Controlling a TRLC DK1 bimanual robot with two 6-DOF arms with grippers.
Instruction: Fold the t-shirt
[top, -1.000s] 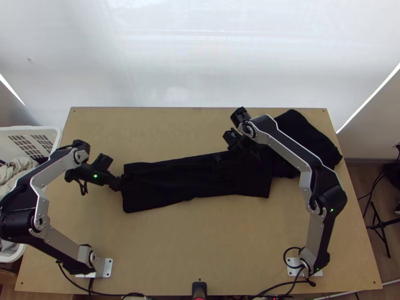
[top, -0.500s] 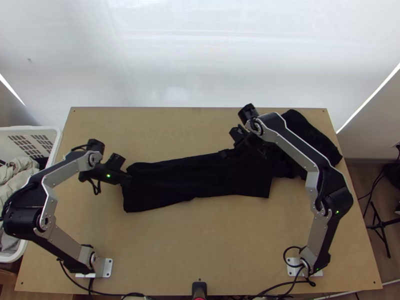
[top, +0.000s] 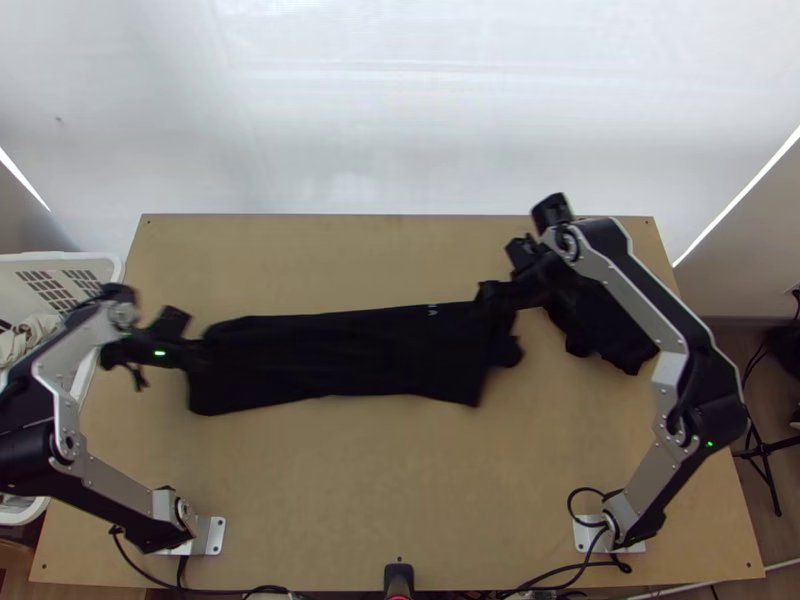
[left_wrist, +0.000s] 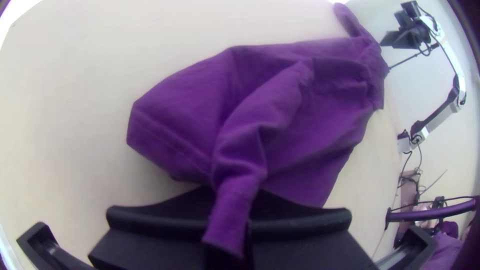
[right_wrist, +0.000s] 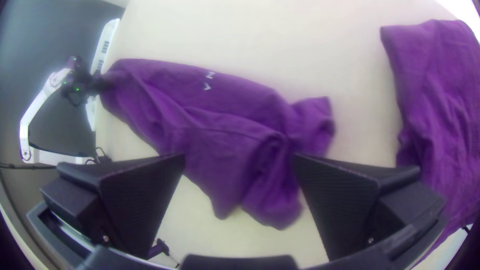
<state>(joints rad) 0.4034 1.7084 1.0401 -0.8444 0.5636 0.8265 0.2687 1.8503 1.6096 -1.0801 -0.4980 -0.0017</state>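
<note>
While the right gripper (top: 488, 293) gapes, the left gripper (top: 203, 356) pinches the t-shirt (top: 345, 355).

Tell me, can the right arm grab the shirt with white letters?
Probably yes: the right gripper is open above one end of the shirt, and I see nothing in between.

Black t-shirt (top: 340, 350), creased. Lies in a long uneven band across the left and middle of the table (top: 400, 490). Left end gathered into a narrow pinched fold, right end bunched. Has small pale print (top: 432, 310) along the far edge.
</note>
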